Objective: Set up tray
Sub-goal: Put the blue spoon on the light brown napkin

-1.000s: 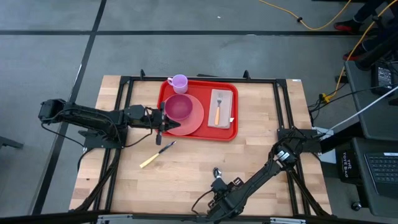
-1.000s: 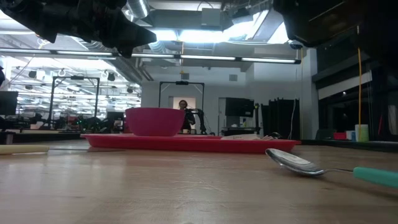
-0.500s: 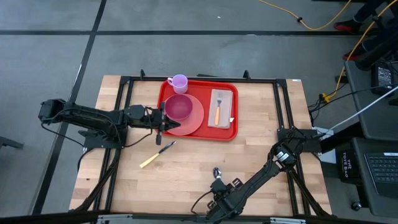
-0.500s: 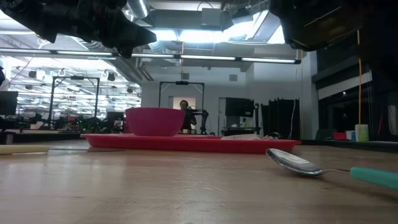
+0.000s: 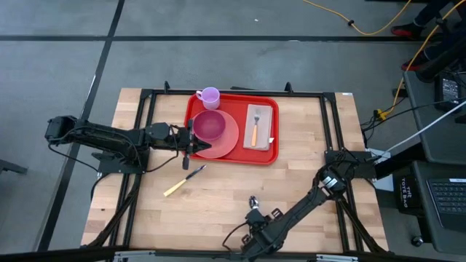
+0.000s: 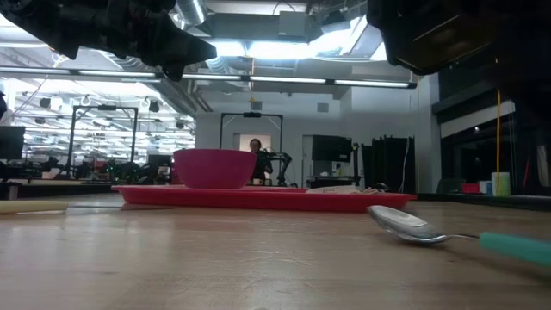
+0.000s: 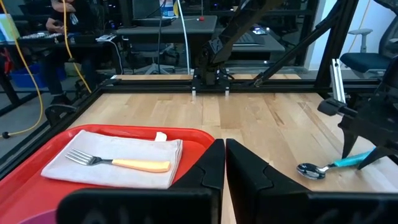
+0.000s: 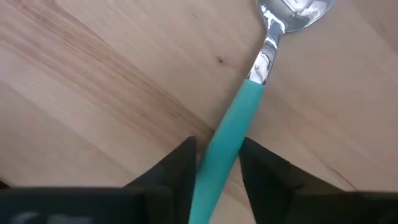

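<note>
The red tray [image 5: 271, 156] lies at the table's far middle. It carries a pink plate [image 5: 229, 138] with a magenta bowl [image 5: 209, 126], a purple mug [image 5: 210, 96] and a napkin with a yellow-handled fork [image 7: 118, 163]. A spoon [image 5: 253, 201] with a teal handle lies flat on the wood near the table's near edge, with my right gripper [image 8: 217, 142] closing on it from above. My left gripper [image 7: 224, 149] is shut and empty. It hovers level over the tray's left edge [image 5: 191, 143]. My right gripper has the spoon's teal handle [image 8: 231, 127] between its two fingers [image 8: 180, 163], a little behind where the handle meets the metal neck. The fingers point down and lie across the handle. The spoon lies flat on the table, its bowl [image 8: 292, 12] pointing away from the fingers.
A knife with a yellow handle [image 5: 183, 180] lies on the wood between the tray and the near left. A black frame [image 5: 331, 131] runs along the table's sides. Bare wood lies between the spoon and the tray.
The spoon has slid a little toward the table's left while staying flat on the wood. My left arm has kept still.
</note>
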Available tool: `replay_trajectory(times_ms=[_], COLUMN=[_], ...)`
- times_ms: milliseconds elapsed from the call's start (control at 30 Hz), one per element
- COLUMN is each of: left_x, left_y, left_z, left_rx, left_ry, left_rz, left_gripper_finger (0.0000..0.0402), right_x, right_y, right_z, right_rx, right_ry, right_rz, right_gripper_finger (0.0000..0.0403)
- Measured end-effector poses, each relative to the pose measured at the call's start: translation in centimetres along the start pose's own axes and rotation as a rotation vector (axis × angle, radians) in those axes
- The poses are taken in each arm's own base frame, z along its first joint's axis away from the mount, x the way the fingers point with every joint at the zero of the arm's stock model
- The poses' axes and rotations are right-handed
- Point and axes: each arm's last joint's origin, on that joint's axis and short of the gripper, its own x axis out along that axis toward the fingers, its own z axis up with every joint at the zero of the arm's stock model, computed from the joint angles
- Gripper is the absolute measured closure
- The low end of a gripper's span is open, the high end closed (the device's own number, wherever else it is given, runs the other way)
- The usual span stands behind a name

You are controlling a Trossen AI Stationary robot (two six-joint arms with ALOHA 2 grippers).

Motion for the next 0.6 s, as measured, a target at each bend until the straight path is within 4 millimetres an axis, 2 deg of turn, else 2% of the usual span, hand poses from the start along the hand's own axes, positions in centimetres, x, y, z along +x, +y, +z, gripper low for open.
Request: replay_trajectory(times_ms=[167, 433, 600], left_x=[0.0, 0.0, 0.0], left_y=[0.0, 0.0, 0.0], left_z=[0.0, 0.0, 0.0], left_rx=[0.0, 0.0, 0.0], left_ry=[0.0, 0.0, 0.0], left_rz=[0.0, 0.0, 0.0], left_gripper_finger=[0.0395, 0.0392, 0.0395], right_x=[0.1, 0.1, -0.8], right_y=[0.0, -0.1, -1.0], right_z=[0.6, 1.0, 1.4], right_rx=[0.01, 0.019, 0.003], right_ry=[0.011, 0.027, 0.005], right_rz=[0.0, -0.012, -0.057], right_gripper_finger=[0.0342, 0.0343, 0.0343])
